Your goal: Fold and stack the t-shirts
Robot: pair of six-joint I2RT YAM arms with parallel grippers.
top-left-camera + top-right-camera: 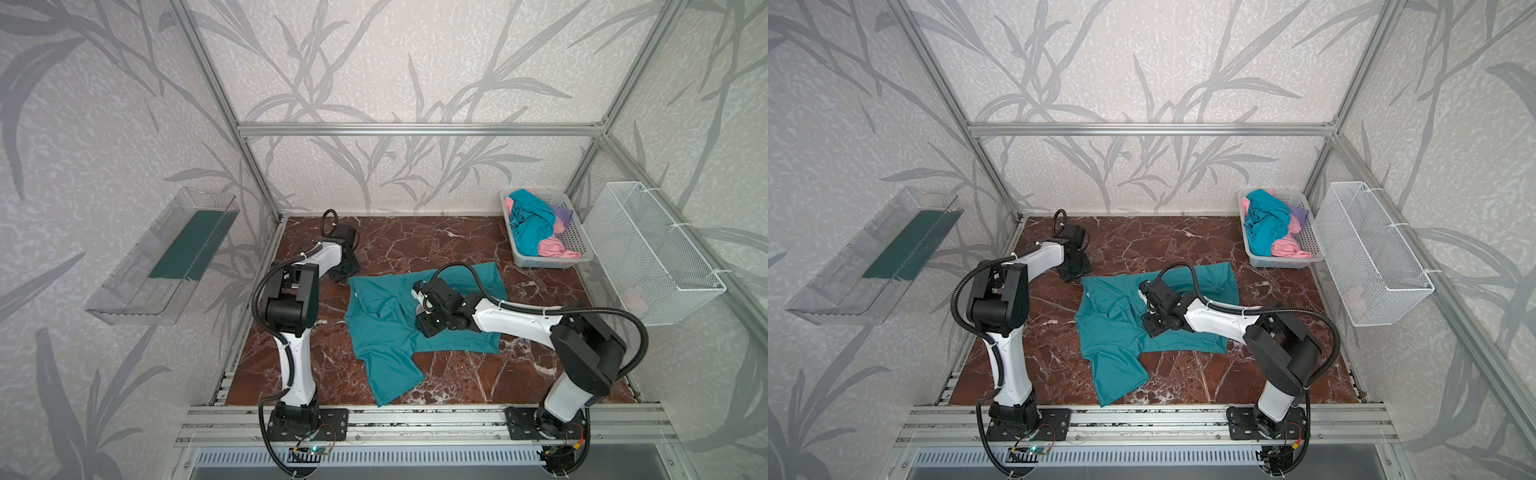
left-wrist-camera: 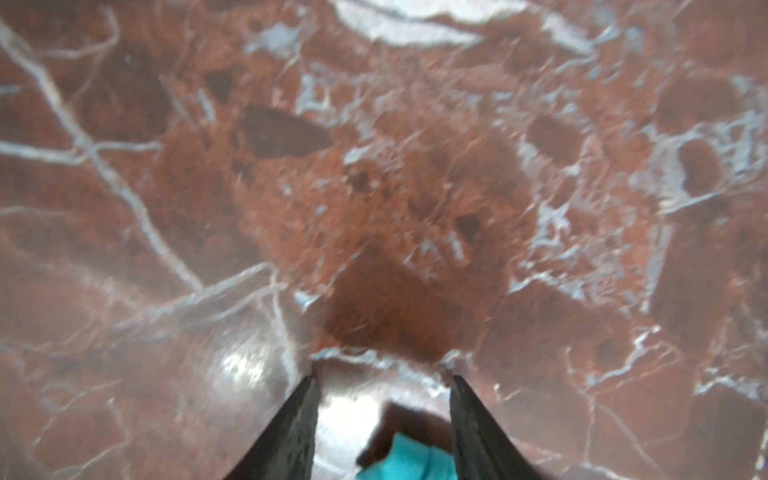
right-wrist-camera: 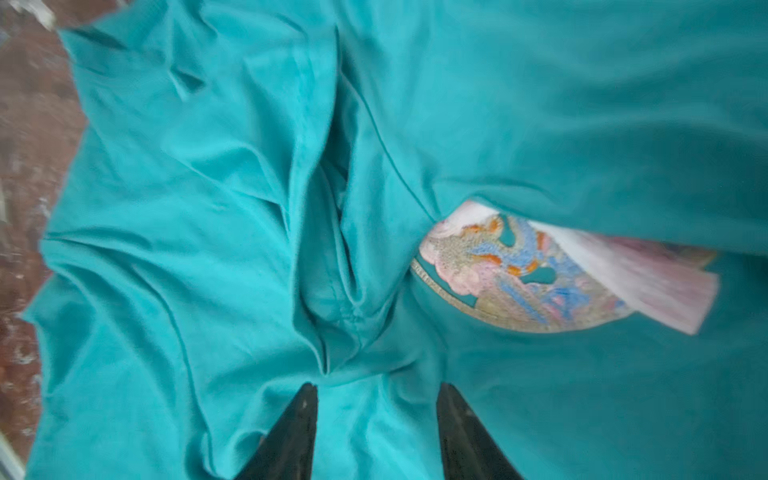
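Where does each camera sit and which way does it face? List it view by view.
Top views: high over the front rail, looking down at the red-brown marble tabletop; white-and-black left arm and right arm show.
Left wrist: on the left arm, facing bare marble close up; the open left gripper shows.
Right wrist: facing down on the crumpled teal jersey t-shirt and its partly covered pink print; the open right gripper shows.
Shared: both top views and the right wrist show that t-shirt.

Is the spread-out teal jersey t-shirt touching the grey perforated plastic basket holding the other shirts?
Apart. In both top views, bare red marble table shows between the teal t-shirt and the grey basket.
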